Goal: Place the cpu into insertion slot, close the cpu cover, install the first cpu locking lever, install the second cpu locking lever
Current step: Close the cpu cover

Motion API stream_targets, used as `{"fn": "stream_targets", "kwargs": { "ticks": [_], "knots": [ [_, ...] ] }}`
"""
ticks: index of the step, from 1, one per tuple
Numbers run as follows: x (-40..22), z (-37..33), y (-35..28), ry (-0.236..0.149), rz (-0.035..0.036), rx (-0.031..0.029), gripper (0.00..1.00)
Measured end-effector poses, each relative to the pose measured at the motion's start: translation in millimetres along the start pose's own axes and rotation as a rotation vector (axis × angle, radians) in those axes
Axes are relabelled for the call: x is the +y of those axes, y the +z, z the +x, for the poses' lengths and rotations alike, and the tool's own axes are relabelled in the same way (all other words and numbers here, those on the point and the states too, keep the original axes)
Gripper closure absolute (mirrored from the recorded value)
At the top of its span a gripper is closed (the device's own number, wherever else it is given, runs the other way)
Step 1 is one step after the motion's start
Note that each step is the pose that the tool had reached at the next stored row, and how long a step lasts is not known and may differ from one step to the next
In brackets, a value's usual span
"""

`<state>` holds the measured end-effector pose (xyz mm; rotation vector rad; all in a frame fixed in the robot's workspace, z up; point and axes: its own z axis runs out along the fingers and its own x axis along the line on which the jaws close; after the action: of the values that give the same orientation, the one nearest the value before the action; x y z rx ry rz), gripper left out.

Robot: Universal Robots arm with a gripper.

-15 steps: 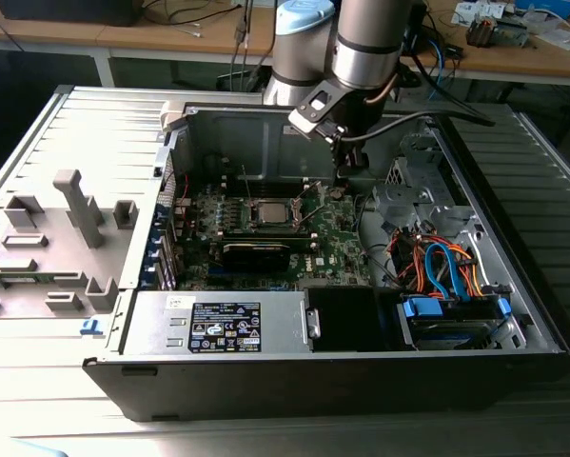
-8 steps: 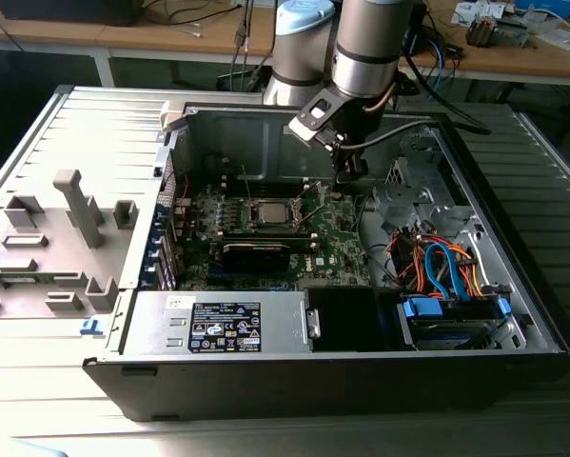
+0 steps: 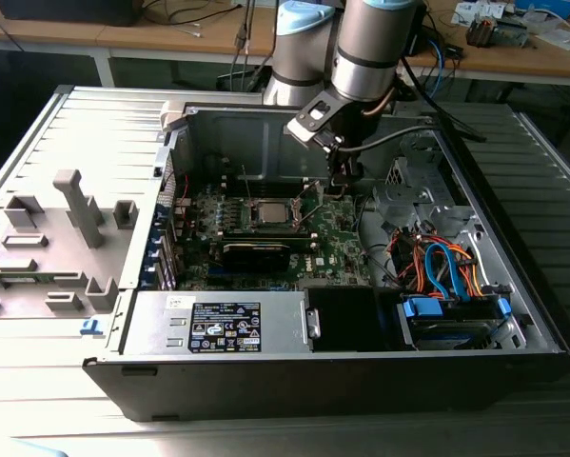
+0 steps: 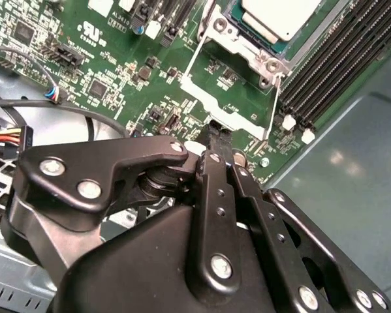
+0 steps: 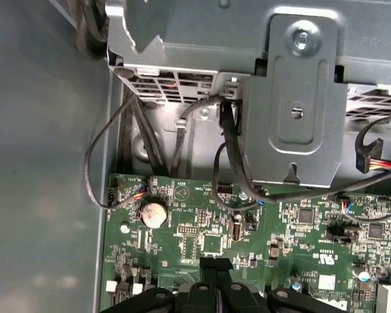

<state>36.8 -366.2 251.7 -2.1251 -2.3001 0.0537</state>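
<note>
**CPU seated; cover open**

The cpu (image 4: 280,16) lies flat in its socket on the green motherboard (image 3: 337,249), pale metal top up. The cpu cover (image 4: 237,117) is swung open, clear of the chip, on the socket's side toward the exterior view's right. The gripper (image 4: 218,134) stands at the cover's outer edge with its fingers together. They do not pinch that edge. The arm reaches down from the far side into the open computer case (image 3: 513,219). A power supply (image 3: 227,324) sits along the near wall.
</note>
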Motion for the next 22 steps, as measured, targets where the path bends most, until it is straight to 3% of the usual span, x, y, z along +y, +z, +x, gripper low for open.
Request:
{"fn": "stream_targets", "kwargs": {
  "ticks": [4,9,22],
  "knots": [
    [-5.9,0.5,0.2,0.0,0.0,-0.0004,0.89],
    [-18.7,1.5,0.7,0.0,-0.0001,-0.0003,0.89],
    [-28.1,2.3,2.1,0.0,0.0,-0.0004,0.89]
  ]
}}
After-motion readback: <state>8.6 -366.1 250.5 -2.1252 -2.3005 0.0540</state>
